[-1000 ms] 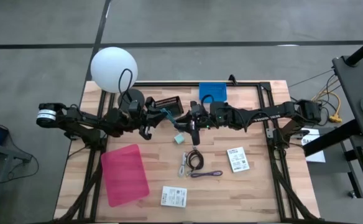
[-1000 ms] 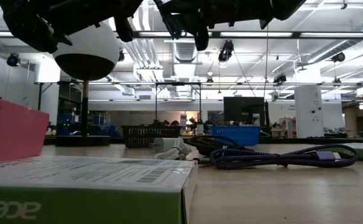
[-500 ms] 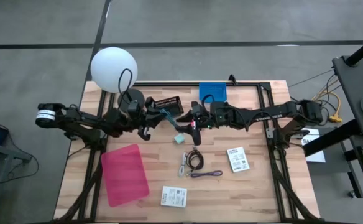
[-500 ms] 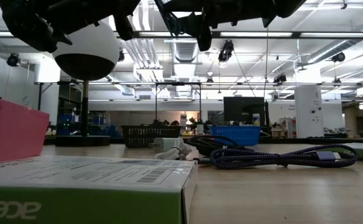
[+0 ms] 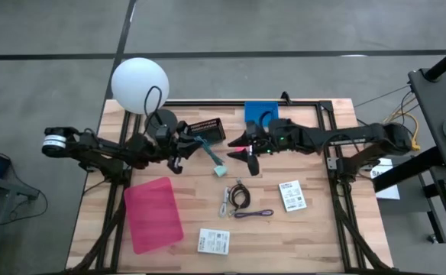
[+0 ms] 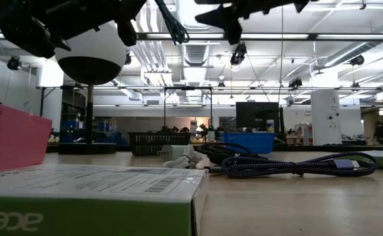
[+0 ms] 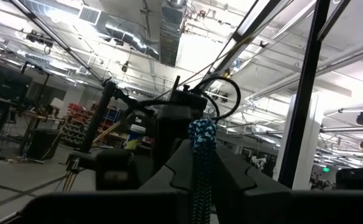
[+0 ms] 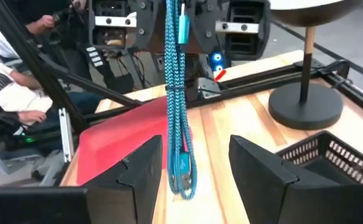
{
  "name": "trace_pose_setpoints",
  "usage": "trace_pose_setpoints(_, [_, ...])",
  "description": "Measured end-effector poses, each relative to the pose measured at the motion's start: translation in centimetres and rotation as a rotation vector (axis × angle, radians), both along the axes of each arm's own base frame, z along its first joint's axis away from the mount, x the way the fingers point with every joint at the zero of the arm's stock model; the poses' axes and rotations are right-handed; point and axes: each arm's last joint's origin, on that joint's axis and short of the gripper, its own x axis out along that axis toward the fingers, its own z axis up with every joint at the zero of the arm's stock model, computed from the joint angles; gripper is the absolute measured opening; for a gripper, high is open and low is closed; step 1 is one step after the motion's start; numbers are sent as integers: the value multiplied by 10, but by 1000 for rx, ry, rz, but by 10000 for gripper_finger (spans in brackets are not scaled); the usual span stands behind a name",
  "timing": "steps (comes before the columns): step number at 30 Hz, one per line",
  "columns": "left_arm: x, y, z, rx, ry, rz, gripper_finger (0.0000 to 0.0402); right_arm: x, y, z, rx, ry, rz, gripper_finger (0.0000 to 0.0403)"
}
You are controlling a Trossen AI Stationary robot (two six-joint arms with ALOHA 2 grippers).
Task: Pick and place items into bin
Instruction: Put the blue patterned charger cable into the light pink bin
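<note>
A teal braided cable (image 8: pixel 175 93), folded into several strands, hangs from my left gripper (image 7: pixel 201 158), which is shut on it over the table's middle (image 5: pixel 186 147). My right gripper (image 8: pixel 197 168) stands open to the cable's right (image 5: pixel 242 153) and faces it without touching it. On the table lie a black coiled cable (image 5: pixel 240 196), a purple cable (image 5: pixel 253 215), two white packets (image 5: pixel 292 195) (image 5: pixel 213 241) and a pale cube (image 6: pixel 173 152). A blue bin (image 5: pixel 261 113) stands at the far edge. My left gripper pinches the teal cable near its upper bend (image 7: pixel 201 134) between its two fingers, and the bend sticks out past the fingertips. The fingers point toward the table's right, slanting upward. The strands hang slack below, and the lower end (image 8: pixel 181 180) is clear of the table.
A lamp with a white globe (image 5: pixel 140 84) and a round black base (image 8: pixel 306 106) stands at the far left. Beside it is a black mesh basket (image 5: pixel 205 127). A pink flat pad (image 5: pixel 153 214) lies near left. People sit beyond the table's left side (image 8: pixel 7 56).
My right gripper has drawn back from the teal cable toward the table's right edge and risen a little. The cable stays hanging from my left gripper, which has kept still.
</note>
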Motion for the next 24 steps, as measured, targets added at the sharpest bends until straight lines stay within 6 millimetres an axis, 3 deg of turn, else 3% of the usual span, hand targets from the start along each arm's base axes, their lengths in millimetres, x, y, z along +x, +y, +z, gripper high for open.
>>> trace_pose_setpoints(7, [-5, -1, 1, 7, 19, -18, 12, -23, 0, 14, -55, 44, -29, 173])
trace_pose_setpoints(12, [-9, -2, 2, -10, 96, -34, 12, -31, -2, 11, -71, 120, -87, 173])
trace_pose_setpoints(24, [-34, -7, 16, -51, 246, -112, 12, -17, -3, -11, -73, 198, -95, 173])
